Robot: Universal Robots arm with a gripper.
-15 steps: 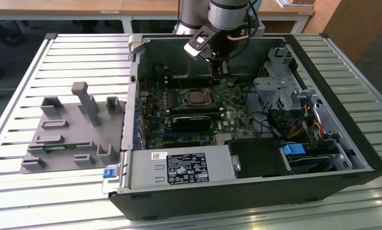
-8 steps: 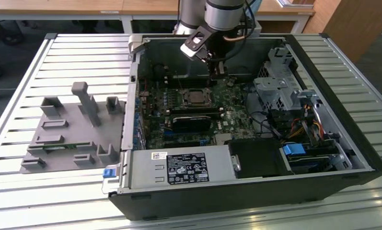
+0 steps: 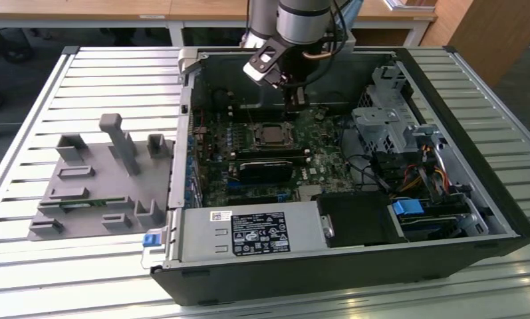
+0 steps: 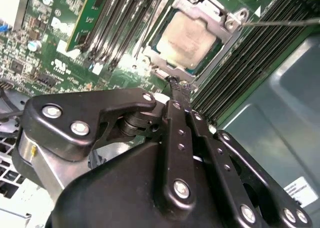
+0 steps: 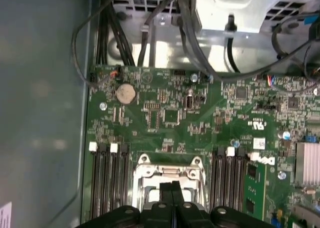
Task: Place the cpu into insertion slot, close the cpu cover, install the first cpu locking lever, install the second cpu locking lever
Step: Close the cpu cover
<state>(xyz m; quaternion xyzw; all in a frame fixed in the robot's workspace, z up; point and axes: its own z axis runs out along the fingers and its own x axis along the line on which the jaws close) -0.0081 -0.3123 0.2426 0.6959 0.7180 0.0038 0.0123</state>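
Gripper [image 4: 176, 83] up close in the second wrist view, black linkages and screws in front, and its two fingers are pressed flat together with nothing between them. The tips sit right at the edge of the cpu cover [image 4: 198, 6], touching or just short of it, hard to call.

And there's the cpu [image 4: 187, 36]: a flat square chip with a dull silvery-beige top, lying level in the insertion slot [image 4: 216, 48]. The silvery frame plate lies down around it, chip showing through the window. A thin lever rod [image 4: 280, 22] runs off one corner of the frame, out across the long black memory slots [image 4: 125, 17]; whether it's latched I can't tell.

Over to the first wrist view, where the closed fingers cover the middle of the frame. A coin battery [image 5: 125, 93] sits further up the green board [image 5: 165, 92], and black cables [image 5: 190, 42] loop over the metal cage beyond it.

Exterior view now: the arm [image 3: 304, 20] reaches down into the open computer case [image 3: 336, 279], gripper just beyond the chip. A labelled power supply [image 3: 247, 232] fills the near corner. On the exterior view's left, a grey fixture [image 3: 96, 193] rests on the slatted tabletop [image 3: 34, 86], well apart from the case's insides.
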